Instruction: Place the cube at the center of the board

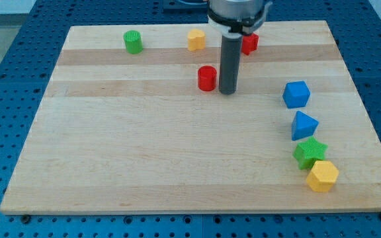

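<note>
The blue cube sits on the wooden board at the view's right, well right of the middle. My tip rests on the board above the middle, about a hundred pixels left of the cube and not touching it. A red cylinder stands just left of the tip, close beside it.
A green cylinder, a yellow block and a red block, partly behind the rod, lie along the view's top. Below the cube lie a blue triangular block, a green star and a yellow hexagonal block.
</note>
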{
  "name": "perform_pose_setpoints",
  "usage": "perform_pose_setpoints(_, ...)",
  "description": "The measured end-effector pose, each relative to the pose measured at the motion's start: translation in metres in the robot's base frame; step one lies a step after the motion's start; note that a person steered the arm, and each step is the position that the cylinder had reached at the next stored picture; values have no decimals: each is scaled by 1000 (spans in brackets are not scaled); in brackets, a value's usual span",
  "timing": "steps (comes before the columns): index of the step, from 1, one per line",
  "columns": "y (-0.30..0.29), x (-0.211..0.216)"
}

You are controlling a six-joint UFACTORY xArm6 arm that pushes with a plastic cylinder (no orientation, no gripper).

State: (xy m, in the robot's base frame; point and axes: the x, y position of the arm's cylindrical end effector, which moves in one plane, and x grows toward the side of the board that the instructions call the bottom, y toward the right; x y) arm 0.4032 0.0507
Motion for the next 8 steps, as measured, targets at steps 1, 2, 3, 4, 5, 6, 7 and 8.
perform_pose_setpoints(1, -36, -16)
perform_pose_setpoints(2, -41, -43)
perform_pose_setpoints(3, -11, -47)
perform_pose_setpoints(4, 0, -50)
perform_pose_setpoints(5, -1, -50)
perform_pose_setpoints(6, 79, -50)
perform_pose_setpoints(7, 214, -40)
perform_pose_setpoints(8, 268, -20)
